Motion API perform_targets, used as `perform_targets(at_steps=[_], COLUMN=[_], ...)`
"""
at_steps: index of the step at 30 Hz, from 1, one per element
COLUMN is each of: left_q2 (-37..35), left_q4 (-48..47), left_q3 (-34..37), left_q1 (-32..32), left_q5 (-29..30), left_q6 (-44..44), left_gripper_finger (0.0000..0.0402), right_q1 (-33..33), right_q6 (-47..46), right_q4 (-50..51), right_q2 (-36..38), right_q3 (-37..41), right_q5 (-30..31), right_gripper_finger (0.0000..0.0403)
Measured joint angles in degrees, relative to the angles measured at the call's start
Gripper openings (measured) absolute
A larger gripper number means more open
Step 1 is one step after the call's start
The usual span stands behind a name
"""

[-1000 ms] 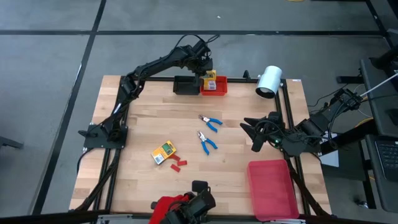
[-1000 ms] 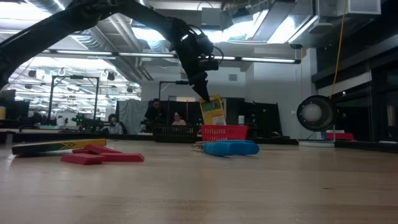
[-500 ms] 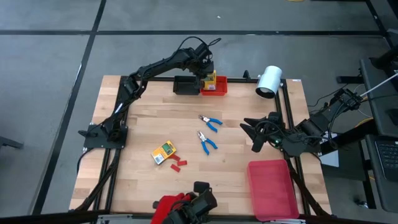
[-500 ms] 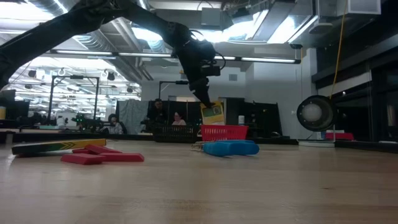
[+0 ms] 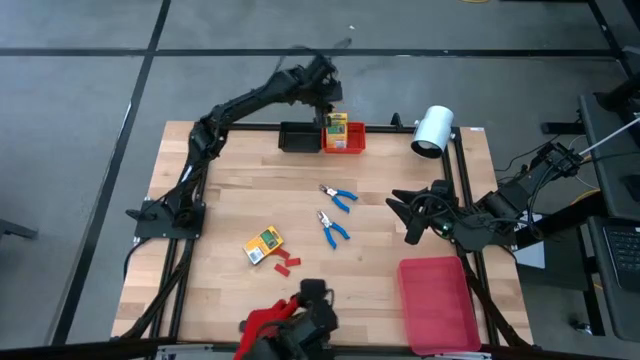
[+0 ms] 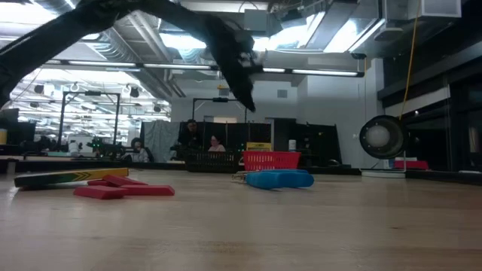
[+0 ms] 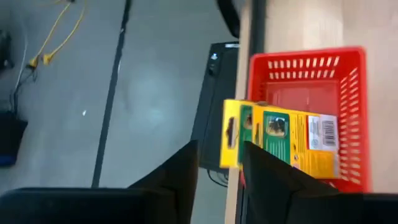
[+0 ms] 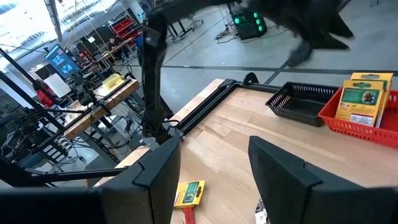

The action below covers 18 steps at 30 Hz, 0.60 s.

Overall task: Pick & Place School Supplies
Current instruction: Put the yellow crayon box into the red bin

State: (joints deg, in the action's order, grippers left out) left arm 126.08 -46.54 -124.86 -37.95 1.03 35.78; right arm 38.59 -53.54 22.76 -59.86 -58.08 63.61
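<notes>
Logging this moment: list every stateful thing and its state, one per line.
Left gripper: open, empty, above the red bin.
Right gripper: open, idle at the table's right edge.
Red slotted plastic bin: holds two yellow-and-green printed boxes.
Black slotted bin: looks empty.

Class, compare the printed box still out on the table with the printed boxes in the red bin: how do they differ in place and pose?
The box on the table lies flat on the bare wood beside the red pieces. The boxes in the red bin stand on edge, leaning together inside the red bin. All share yellow-and-green printing.
</notes>
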Motion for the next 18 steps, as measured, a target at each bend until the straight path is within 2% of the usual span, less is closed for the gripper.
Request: perform_targets(at_steps=[3, 6, 8, 10, 11, 14, 18], left_q2=[-3.9, -7.4, -9.4, -14.0, -17.5, -28.7, -41.9], left_q4=[-9.9, -26.8, -38.6, -40.8, -40.0, -35.4, -21.2], left_q3=[-1.9, -1.9, 0.9, 9.1, 14.3, 31.8, 54.1], left_q1=[-2.3, -4.4, -4.1, -2.8, -1.7, 1.9, 6.8], left_q5=[-7.1, -18.6, -24.9, -31.7, -33.0, -32.3, -34.1], left_q6=[-6.4, -12.7, -14.9, -17.4, -18.3, -23.0, -34.8], left_gripper_finger=[0.0133, 0.0133, 0.013, 0.0125, 0.0123, 0.0121, 0.0124], right_q1=[0.0, 0.0, 0.1, 0.3, 0.5, 1.2, 2.7], right_q6=[0.0, 0.0, 0.4, 1.5, 1.9, 3.1, 4.3], right_q4=[0.0, 0.0, 0.0, -0.1, -0.2, -1.0, -2.5], right_q2=[0.0, 0.0, 0.0, 0.0, 0.0, 0.0, 0.0], right_q3=[0.0, 0.0, 0.0, 0.0, 0.0, 0.0, 0.0], right_q5=[0.0, 0.0, -0.3, -0.4, -0.4, 0.0, 2.7], right_gripper_finger=[0.0194, 0.0194, 0.0194, 0.0194, 0.0194, 0.0194, 0.0194])
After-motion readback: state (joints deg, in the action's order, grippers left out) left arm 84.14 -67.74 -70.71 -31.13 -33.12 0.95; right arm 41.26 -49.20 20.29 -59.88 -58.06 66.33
